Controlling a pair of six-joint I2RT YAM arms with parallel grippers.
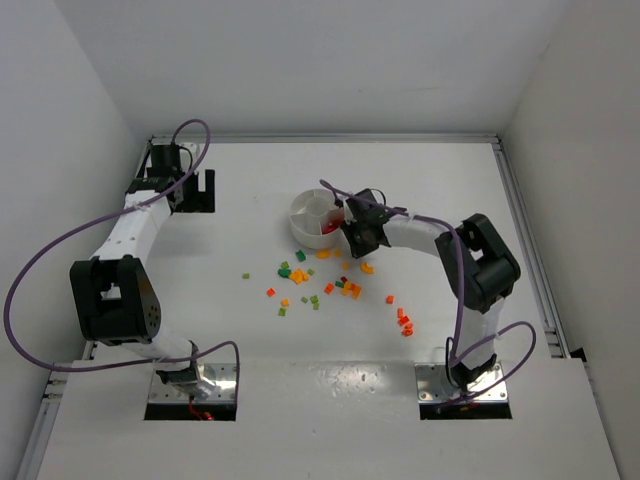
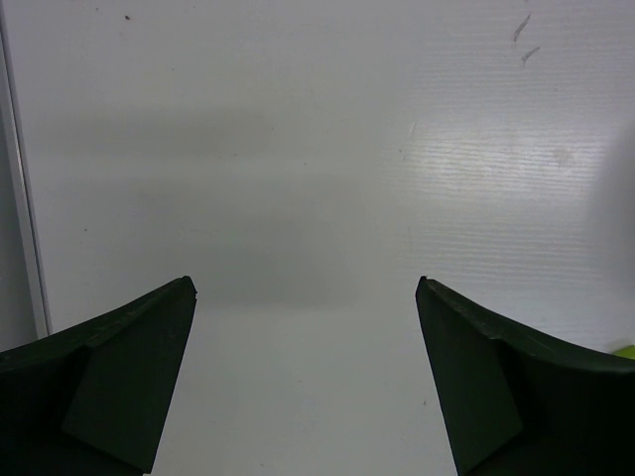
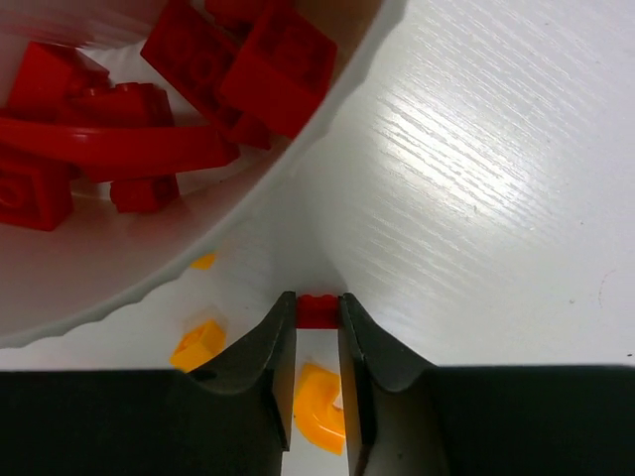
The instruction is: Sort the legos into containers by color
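Lego, blocky red plastic, between tapered black jaws

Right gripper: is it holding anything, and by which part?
Yes: the right gripper pinches a small red lego by its two opposite sides, between its fingertips.

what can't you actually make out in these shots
- Dish: the right wrist view crops it; only the red compartment shows.
- Red brick in the right end effector: only its end shows.
- Loose legos: too small in the top view for shapes.
- Yellow-green blob: cut by the left wrist edge.
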